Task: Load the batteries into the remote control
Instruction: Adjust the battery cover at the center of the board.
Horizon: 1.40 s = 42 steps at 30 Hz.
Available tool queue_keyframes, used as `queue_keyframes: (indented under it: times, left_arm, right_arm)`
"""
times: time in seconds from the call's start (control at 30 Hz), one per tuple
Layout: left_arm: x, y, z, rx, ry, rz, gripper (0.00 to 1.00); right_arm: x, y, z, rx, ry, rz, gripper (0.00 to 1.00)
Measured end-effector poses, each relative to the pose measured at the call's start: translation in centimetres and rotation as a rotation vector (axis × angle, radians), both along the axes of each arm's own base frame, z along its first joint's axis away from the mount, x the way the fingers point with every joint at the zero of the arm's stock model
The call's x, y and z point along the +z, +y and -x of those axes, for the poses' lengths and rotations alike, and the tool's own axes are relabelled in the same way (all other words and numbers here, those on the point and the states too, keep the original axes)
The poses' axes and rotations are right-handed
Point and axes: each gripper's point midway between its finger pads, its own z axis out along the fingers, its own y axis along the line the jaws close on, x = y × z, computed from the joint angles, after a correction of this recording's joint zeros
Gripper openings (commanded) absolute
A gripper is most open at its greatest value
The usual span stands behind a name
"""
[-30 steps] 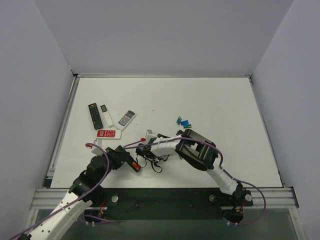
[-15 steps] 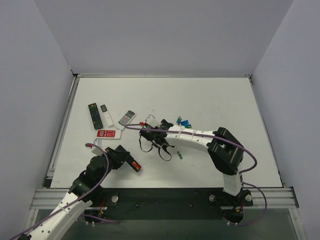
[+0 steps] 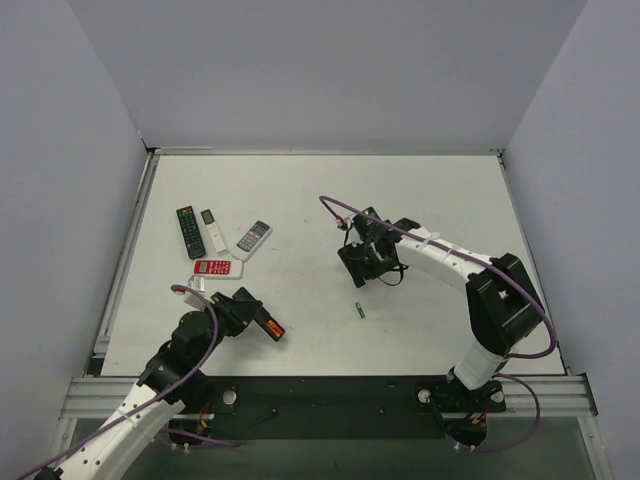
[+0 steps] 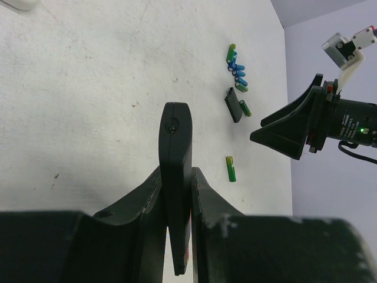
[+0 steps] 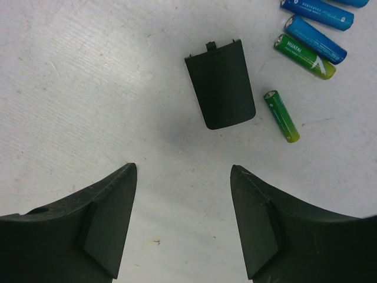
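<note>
My left gripper (image 3: 250,318) is shut on the slim black remote control (image 3: 268,327), held on edge low over the near-left table; orange-red shows in its open side. In the left wrist view the remote (image 4: 176,147) sticks out between the fingers. My right gripper (image 3: 360,263) is open and empty just above the table, short of the black cover piece (image 5: 221,88). A green battery (image 5: 281,116) lies beside the cover, with blue and green batteries (image 5: 315,39) beyond. One green battery (image 3: 358,311) lies alone mid-table.
At the left lie a black remote with buttons (image 3: 190,231), a slim white remote (image 3: 212,231), a grey-white remote (image 3: 253,237) and a red-and-white remote (image 3: 217,268). Purple cables loop over both arms.
My right arm has swung from beside the left gripper to the right and back, over the cover and battery pile. The left gripper and remote have stayed put.
</note>
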Motion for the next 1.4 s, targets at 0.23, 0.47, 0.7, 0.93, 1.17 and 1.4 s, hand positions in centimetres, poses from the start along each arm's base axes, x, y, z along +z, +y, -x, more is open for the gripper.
queue_keyframes:
  times: [0.23,0.47,0.7,0.93,1.17,1.4]
  left_arm:
    - [-0.1,-0.2,-0.1,-0.006,0.007,-0.002,0.0]
    - [0.2,-0.3,-0.1,-0.009,-0.004,0.005,0.0]
    - [0.3,-0.4,-0.1,-0.016,-0.009,0.011,0.0]
    - [0.5,-0.6,-0.1,-0.023,-0.013,0.016,0.0]
    - [0.6,-0.7,-0.1,-0.026,-0.015,0.019,0.0]
    - [0.6,-0.7,-0.1,-0.027,-0.017,0.021,0.0]
  right_arm:
    - [-0.6,0.2,-1.5,0.015,-0.014,-0.044,0.55]
    - [-2.5,0.2,-2.3,0.05,0.0,-0.035,0.55]
    - [-3.2,0.6,-3.0,0.083,0.005,-0.018,0.55]
    - [-2.8,0.9,-4.2,0.102,-0.019,-0.012,0.57]
    - [-3.2,0.9,-4.7,0.114,-0.005,0.006,0.57]
    - [-3.9,0.9,-4.6,0.122,0.033,0.024,0.51]
